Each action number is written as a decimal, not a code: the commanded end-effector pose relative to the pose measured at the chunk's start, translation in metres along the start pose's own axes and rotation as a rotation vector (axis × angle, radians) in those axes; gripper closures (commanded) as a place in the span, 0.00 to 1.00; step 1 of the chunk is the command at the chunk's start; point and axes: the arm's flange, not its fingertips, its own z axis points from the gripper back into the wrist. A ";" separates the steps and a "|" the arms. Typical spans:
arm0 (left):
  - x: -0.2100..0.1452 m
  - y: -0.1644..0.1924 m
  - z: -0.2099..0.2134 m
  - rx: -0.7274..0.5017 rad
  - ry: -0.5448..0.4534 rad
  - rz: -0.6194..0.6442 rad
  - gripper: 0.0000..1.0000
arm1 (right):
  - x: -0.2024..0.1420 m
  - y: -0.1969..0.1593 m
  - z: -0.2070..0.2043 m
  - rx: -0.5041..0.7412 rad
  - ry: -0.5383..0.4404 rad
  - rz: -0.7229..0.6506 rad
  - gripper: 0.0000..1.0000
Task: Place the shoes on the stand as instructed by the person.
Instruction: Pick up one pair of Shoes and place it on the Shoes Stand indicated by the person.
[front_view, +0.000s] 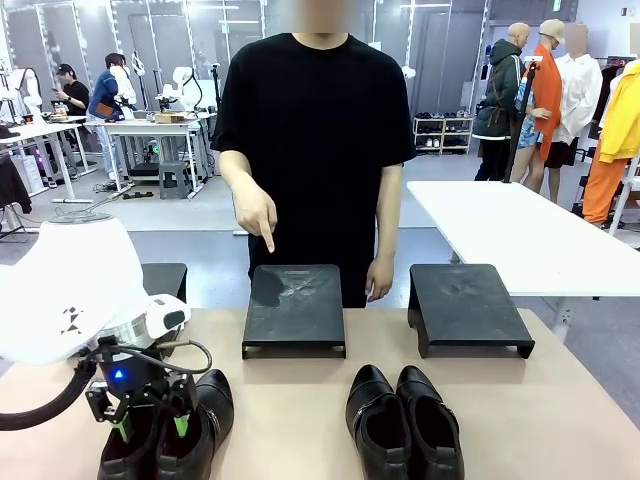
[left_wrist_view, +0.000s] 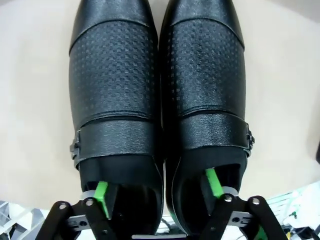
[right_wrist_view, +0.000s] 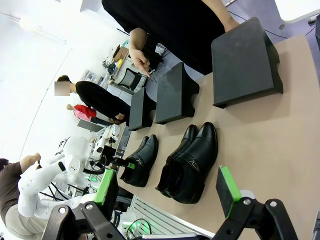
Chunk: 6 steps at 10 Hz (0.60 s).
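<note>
**A:** So what bites us here? The left gripper (front_view: 151, 428) is closing, one finger down inside each shoe of the left pair (left_wrist_view: 115, 80) on the robot's side of the table (front_view: 300, 400). The inner walls sit between the pads, and nothing's pinched as far as I can see.

**B:** My guess is slip. It's glossy leather, with two loose walls in one pinch, so one shoe could slide out, or hang toe-down and clip a stand's edge. Wrong target is the other risk: the person's hand (front_view: 257, 215) points at the middle stand (front_view: 295, 305).

**A:** And the right gripper (right_wrist_view: 166, 175)?

**B:** Wide open, empty, up over the table. Count: four shoes, so two pairs, the right pair (front_view: 405, 425) untouched. Three stands, counting the left stand (front_view: 165, 280) and right stand (front_view: 465, 300). One person, two grippers.
</note>
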 end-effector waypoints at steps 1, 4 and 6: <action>-0.101 0.051 -0.050 0.010 -0.032 -0.017 0.79 | 0.001 0.000 0.001 0.013 -0.010 0.022 0.00; -0.104 0.051 -0.060 0.032 0.002 0.007 1.00 | 0.001 0.000 0.001 0.013 -0.010 0.022 0.00; -0.104 0.051 -0.060 0.045 -0.004 0.028 1.00 | 0.001 0.000 0.001 0.013 -0.010 0.022 0.00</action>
